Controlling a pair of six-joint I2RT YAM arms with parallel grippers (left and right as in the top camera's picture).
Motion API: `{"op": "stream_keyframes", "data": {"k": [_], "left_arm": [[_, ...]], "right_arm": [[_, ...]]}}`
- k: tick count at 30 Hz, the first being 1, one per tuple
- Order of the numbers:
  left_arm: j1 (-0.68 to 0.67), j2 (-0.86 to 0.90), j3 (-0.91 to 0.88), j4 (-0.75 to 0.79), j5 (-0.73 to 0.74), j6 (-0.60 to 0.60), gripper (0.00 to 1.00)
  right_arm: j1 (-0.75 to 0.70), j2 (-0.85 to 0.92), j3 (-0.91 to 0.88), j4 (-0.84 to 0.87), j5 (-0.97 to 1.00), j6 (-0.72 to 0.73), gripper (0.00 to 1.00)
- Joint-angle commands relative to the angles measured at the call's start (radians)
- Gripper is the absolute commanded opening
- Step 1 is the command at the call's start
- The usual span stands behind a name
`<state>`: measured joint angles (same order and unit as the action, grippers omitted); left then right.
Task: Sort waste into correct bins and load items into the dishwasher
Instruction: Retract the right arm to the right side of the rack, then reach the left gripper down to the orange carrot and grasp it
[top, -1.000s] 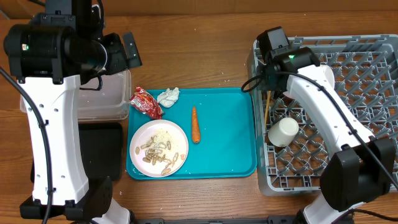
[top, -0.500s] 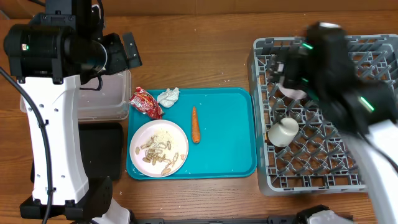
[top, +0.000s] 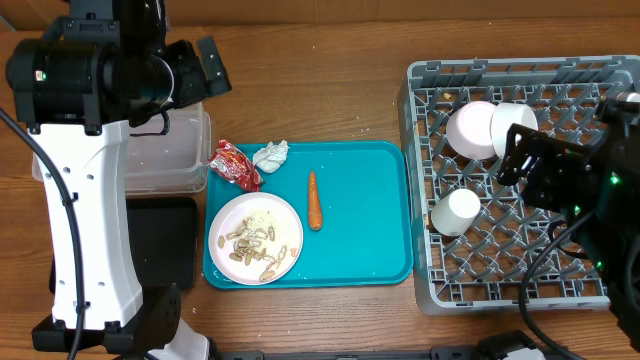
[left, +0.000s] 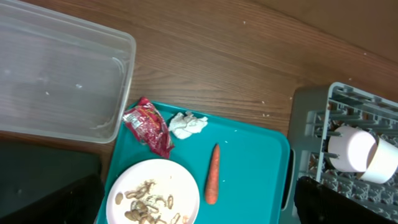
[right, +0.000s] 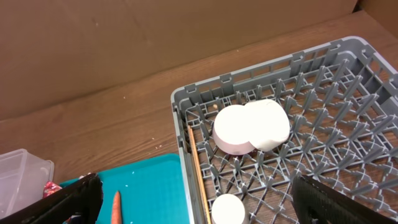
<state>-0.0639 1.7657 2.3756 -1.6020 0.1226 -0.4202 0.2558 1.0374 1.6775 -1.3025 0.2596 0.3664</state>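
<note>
On the teal tray (top: 370, 230) lie a red wrapper (top: 235, 163), a white tissue (top: 270, 154), a carrot (top: 314, 200) and a white plate (top: 255, 238) with rice and brown scraps. The grey dish rack (top: 420, 290) holds two white bowls (top: 470, 128) (top: 512, 122), a cup (top: 455, 211) and chopsticks (right: 196, 168) along its left wall. My left gripper (top: 200, 72) hangs open high over the clear tub (top: 165, 155), holding nothing. My right gripper (top: 525, 160) is open above the rack, right of the bowls, empty.
A flat black tray (top: 160, 240) lies in front of the clear tub, left of the teal tray. Bare wooden table runs along the back between tub and rack. The left arm's white column stands at the front left.
My right gripper has opened and drawn back from the rack's far left corner toward the right, uncovering the two bowls. The chopsticks stay by the rack's left wall. The left arm barely shifted.
</note>
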Motion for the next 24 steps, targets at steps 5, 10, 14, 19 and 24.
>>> {"op": "stream_keyframes", "data": {"k": [5,10,14,19,24], "left_arm": [[-0.074,0.004,-0.012,0.006,0.017,0.100,0.98],[-0.216,0.054,-0.055,0.005,-0.174,0.100,0.89],[-0.315,0.140,-0.124,0.011,-0.230,0.071,0.82],[-0.367,0.267,-0.259,0.021,-0.173,-0.159,0.71],[-0.396,0.379,-0.414,0.084,0.065,-0.171,0.57]], "right_arm": [[-0.005,0.013,0.008,0.002,0.008,0.008,1.00],[-0.005,0.022,0.008,0.002,0.008,0.008,1.00],[-0.005,0.031,0.008,0.002,0.008,0.008,1.00],[-0.005,0.042,0.008,0.002,0.008,0.008,1.00],[-0.005,0.058,0.008,0.002,0.008,0.008,1.00]]}}
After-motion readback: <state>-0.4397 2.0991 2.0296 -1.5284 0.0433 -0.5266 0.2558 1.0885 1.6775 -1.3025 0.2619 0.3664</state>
